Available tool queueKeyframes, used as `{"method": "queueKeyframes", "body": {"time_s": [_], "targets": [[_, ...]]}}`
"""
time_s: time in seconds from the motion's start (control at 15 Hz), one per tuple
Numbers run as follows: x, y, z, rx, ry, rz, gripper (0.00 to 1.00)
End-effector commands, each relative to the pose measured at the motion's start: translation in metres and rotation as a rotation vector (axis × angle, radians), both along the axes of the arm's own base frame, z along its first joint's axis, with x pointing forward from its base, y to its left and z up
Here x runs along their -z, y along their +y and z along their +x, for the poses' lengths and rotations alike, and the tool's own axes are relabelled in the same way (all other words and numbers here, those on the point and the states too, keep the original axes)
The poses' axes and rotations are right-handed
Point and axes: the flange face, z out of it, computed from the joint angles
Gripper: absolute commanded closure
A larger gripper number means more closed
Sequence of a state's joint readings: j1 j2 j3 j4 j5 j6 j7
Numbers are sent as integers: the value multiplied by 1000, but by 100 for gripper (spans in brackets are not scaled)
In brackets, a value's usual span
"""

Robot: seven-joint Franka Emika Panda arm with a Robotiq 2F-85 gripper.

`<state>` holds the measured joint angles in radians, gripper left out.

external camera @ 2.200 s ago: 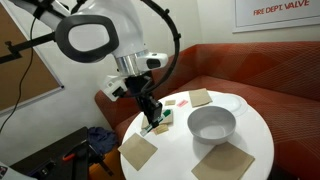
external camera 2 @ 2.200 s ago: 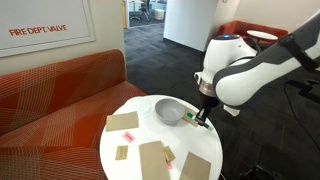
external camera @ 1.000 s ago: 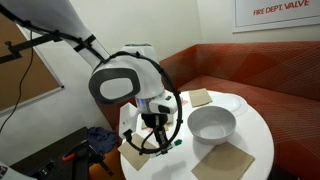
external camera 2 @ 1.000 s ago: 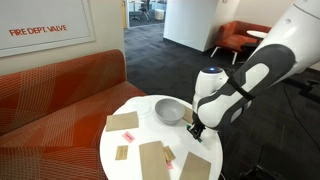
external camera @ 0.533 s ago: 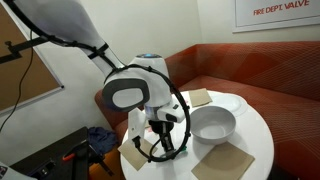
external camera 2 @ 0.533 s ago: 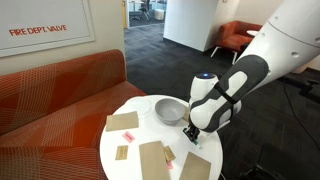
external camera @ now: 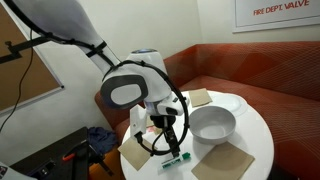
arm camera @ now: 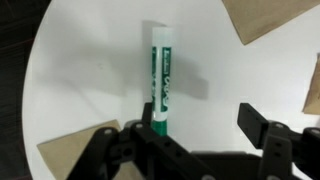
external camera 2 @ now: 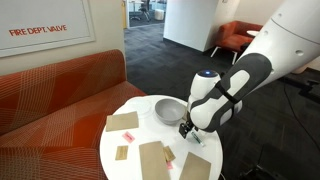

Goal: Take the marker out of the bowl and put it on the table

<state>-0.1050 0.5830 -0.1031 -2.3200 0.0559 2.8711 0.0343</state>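
Note:
The green marker [arm camera: 159, 75] with its whitish section lies flat on the white table [arm camera: 90, 70]. In an exterior view the marker [external camera: 177, 157] rests near the table's front edge, outside the grey bowl [external camera: 212, 123]. My gripper [arm camera: 200, 118] hovers low over it with the jaws open. The marker's green end sits just beside the left finger [arm camera: 147, 118], and the right finger [arm camera: 256, 122] stands well apart. In an exterior view the gripper [external camera 2: 190, 131] is just in front of the bowl [external camera 2: 170, 110], which looks empty.
Brown paper napkins lie on the table [external camera: 255, 130]: one napkin [external camera: 222, 160] at the front, another napkin [external camera: 137, 152] by the gripper. A flat white plate [external camera: 230, 102] sits behind the bowl. The red-brown bench [external camera 2: 60, 95] curves round the back.
The jaws have gone from shut on the marker to open. The marker now lies free on the table, and the arm has moved down.

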Motion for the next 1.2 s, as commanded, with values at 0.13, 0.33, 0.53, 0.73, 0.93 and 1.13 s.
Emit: {"method": "queueKeyframes", "body": {"time_s": [0.13, 0.33, 0.53, 0.73, 0.93, 1.13], "targets": [[-60, 10, -19, -9, -104, -14, 0], [-92, 10, -28, 5, -131, -14, 0], [-124, 4, -35, 21, -169, -17, 0], [-150, -2, -39, 19, -211, -37, 0], [-170, -8, -39, 4, -238, -61, 0], [-166, -12, -30, -20, -248, -67, 0]]}}
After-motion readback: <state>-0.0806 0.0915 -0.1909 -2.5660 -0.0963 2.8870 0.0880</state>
